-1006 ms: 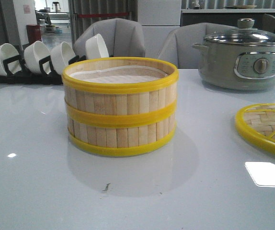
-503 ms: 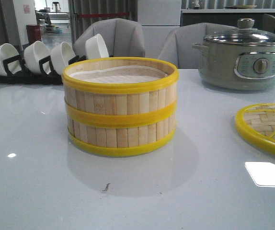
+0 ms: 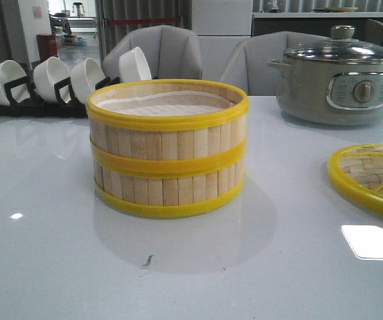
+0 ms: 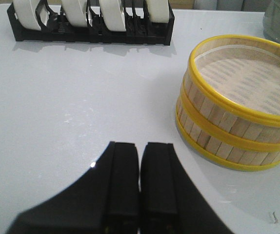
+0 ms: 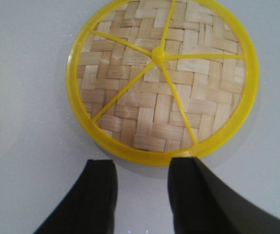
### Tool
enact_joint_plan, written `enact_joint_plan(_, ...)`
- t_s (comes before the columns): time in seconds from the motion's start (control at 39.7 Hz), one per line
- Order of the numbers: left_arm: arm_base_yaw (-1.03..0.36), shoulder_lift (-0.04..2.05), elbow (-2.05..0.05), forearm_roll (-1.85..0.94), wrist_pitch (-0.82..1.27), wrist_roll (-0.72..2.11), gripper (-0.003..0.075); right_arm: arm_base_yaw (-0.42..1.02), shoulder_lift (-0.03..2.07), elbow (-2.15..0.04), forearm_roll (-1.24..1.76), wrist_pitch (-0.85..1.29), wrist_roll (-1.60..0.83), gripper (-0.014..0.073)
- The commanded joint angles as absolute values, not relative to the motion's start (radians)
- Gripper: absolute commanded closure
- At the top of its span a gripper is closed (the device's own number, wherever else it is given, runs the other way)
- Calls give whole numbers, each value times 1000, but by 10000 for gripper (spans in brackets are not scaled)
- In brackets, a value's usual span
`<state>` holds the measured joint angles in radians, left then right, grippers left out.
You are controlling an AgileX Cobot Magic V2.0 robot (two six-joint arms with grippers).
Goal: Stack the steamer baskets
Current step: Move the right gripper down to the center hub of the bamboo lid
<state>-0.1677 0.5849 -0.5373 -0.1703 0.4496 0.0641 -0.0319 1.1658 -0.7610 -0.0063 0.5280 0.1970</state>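
Observation:
Two steamer baskets (image 3: 167, 150) stand stacked one on the other in the middle of the white table, with pale slats, yellow rims and a white liner inside the upper one. The stack also shows in the left wrist view (image 4: 232, 107). My left gripper (image 4: 140, 146) is shut and empty, above bare table, apart from the stack. My right gripper (image 5: 141, 165) is open and empty, just short of the near rim of the flat woven lid (image 5: 162, 80). Neither gripper shows in the front view.
The woven lid (image 3: 371, 177) lies at the right edge of the table. A grey-green electric pot (image 3: 338, 77) with glass lid stands at the back right. A black rack with white bowls (image 3: 45, 83) stands at the back left, also in the left wrist view (image 4: 91, 19).

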Motion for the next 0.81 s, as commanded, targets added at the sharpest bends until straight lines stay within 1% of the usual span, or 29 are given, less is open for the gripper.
enact_joint_plan(0.0, -173, 585, -567, -176, 372, 61, 636, -33, 1245, -836, -22, 450, 198, 221)
enact_joint_plan(0.35, -173, 585, -567, -176, 372, 61, 636, -63, 1546, -1087, -53, 558, 198, 221)
enact_joint_plan(0.55, -173, 585, -567, -176, 372, 61, 636, -85, 1640, -1188, -88, 581, 199, 221)
enact_joint_plan(0.78, -173, 585, -567, -176, 372, 61, 636, -85, 1691, -1238, -83, 588, 199, 221)
